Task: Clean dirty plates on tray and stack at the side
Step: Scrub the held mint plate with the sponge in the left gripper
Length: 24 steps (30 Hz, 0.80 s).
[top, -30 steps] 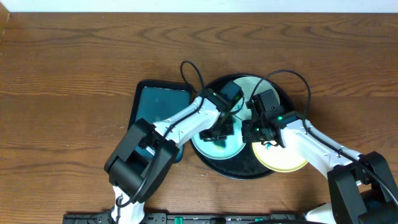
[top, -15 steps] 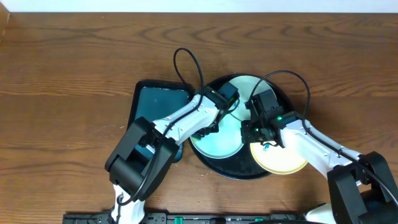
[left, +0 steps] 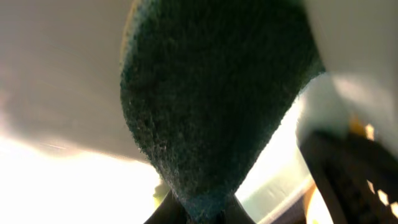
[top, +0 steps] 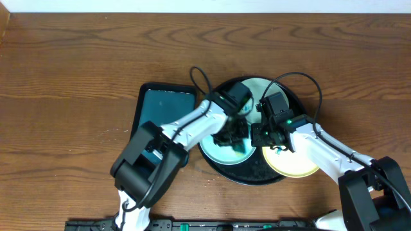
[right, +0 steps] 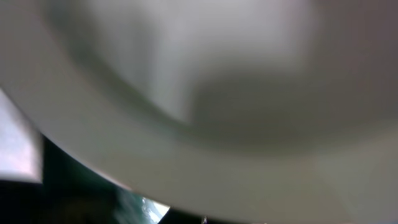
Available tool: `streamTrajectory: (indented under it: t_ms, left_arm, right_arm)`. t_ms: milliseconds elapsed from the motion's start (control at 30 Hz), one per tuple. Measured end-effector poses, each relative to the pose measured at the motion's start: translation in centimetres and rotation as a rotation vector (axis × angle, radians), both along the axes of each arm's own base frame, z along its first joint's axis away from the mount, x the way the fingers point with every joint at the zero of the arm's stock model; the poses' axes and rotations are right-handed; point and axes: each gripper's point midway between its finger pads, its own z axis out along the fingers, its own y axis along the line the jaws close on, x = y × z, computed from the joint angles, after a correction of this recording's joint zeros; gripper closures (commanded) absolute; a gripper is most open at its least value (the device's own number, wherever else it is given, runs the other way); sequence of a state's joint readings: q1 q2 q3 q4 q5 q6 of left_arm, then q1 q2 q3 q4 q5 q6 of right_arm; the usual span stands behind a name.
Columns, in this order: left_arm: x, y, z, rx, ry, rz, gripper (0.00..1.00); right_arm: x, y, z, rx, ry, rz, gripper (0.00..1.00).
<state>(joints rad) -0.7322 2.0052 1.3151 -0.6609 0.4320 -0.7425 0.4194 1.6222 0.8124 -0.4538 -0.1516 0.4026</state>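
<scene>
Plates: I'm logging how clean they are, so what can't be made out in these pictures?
1. Overhead: the left gripper covers the middle of the front mint plate, hiding any smudges there.
2. Left wrist: the sponge fills the view; what lies behind is glare and blur.
3. Right wrist: only a pale blur, too close to read.
4. Overhead: the right gripper is too small to judge open or shut.

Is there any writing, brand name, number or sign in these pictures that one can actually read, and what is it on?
No text can be read in any view.
The plates, black tray, teal tray and table show no readable print.
The green sponge in the left wrist view is unmarked.
The right wrist view is too blurred to tell.
The green light on the right arm is a plain dot.
</scene>
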Motion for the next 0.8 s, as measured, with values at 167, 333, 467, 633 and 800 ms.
streamTrajectory:
  t_ms: [167,333,467,633,800]
  left_arm:
    - [-0.9,0.0,-0.1,-0.006,0.033,-0.020,0.92]
    - [-1.4,2.5,-0.5,0.115,0.044,-0.021,0.93]
    - [-0.7,5.4,-0.5,0.260,0.000,-0.018,0.92]
    - [0.7,9.0,-0.4,0.449,-0.102,-0.017,0.93]
    - [2.6,12.2,0.0,0.629,-0.223,-0.022,0.92]
  right_arm:
    - [0.0,-0.2,-0.1,-0.002,0.000,-0.008,0.99]
    - [0.0,-0.1,0.0,0.003,0.002,-0.006,0.99]
    - [-0.2,0.5,0.0,0.026,0.010,0.002,0.99]
    - [-0.3,1.1,0.1,0.055,0.018,0.007,0.99]
    - [-0.4,1.1,0.1,0.058,0.020,0.006,0.99]
